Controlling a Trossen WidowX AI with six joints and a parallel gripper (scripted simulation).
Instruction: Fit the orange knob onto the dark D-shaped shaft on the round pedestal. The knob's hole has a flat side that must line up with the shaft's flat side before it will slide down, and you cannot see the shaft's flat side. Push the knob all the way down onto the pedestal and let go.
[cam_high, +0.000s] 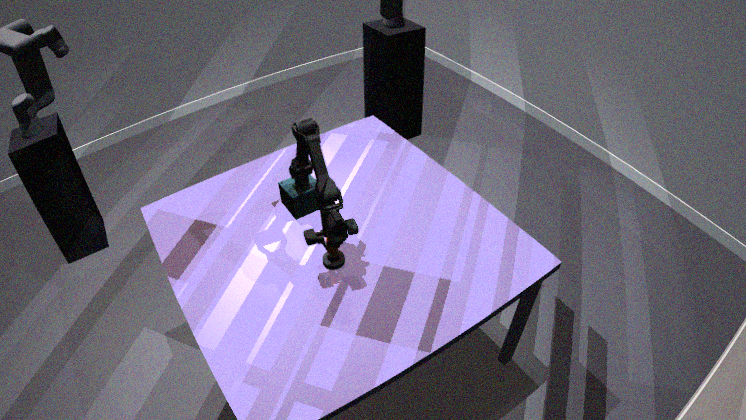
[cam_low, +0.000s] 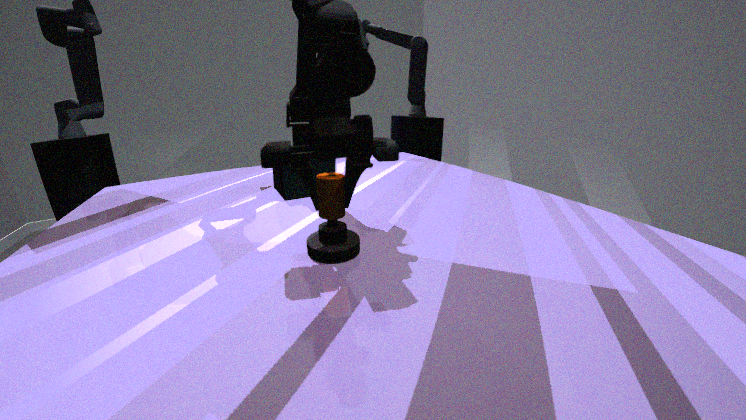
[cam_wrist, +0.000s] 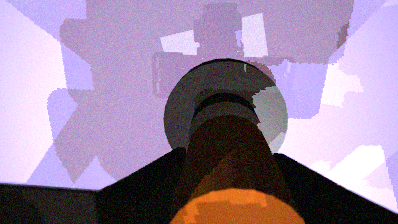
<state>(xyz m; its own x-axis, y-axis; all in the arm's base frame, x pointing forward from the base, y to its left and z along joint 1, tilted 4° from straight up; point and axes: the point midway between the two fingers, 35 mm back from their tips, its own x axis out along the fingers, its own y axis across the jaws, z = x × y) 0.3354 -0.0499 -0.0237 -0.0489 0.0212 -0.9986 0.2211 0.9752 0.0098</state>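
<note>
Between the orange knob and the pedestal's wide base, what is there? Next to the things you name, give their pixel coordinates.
A narrower dark collar (cam_low: 332, 230) and a short bit of shaft (cam_low: 332, 220), below the knob (cam_low: 331, 195) and above the base (cam_low: 333, 250); the exterior view shows it.
</note>
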